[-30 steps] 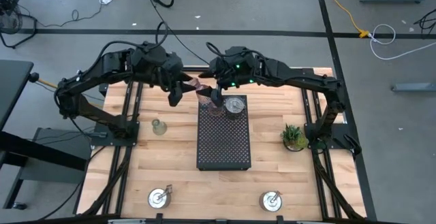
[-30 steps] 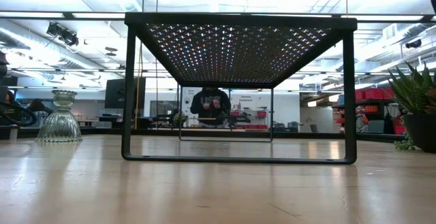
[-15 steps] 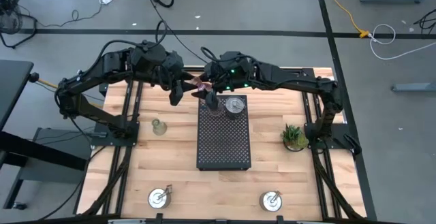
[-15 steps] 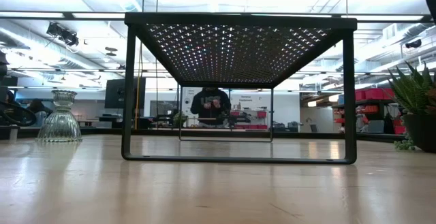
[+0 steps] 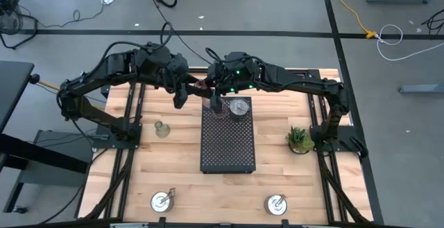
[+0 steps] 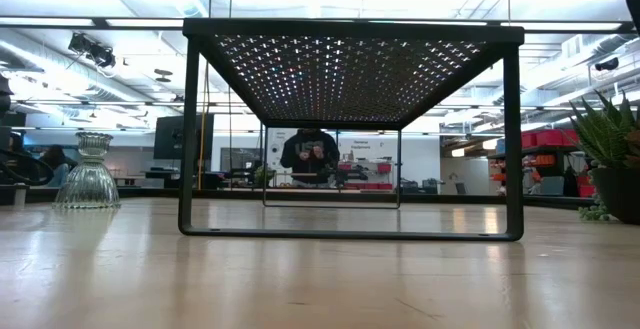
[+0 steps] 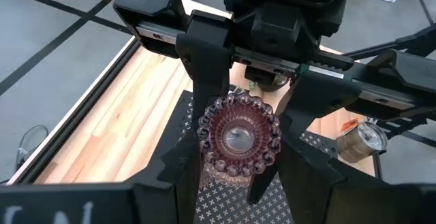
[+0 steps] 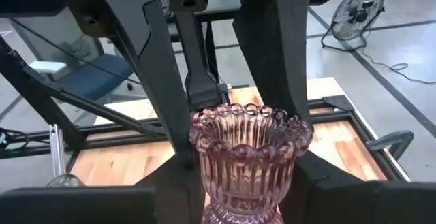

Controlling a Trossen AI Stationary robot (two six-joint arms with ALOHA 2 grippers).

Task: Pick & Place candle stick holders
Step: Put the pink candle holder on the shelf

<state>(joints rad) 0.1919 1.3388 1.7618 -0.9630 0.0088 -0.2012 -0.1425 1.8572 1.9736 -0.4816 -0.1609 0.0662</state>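
Pink glass holder [image 7: 238, 139] clamped between both grippers, left gripper [image 7: 231, 176] and right gripper [image 8: 242, 183], mid-handover above black tray [image 5: 227, 145]. Silver holder [image 5: 239, 107] on tray just beside; green glass holder [image 5: 161, 128] and two silver holders [image 5: 161, 200] [image 5: 276, 203] left on table.

A clear glass holder [image 6: 88, 172] stands left of the black perforated tray [image 6: 352, 61].

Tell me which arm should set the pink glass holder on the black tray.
Right, probably: the right hand hangs over the black perforated tray at the pink ribbed glass candle holder; the left hand is off its edge.
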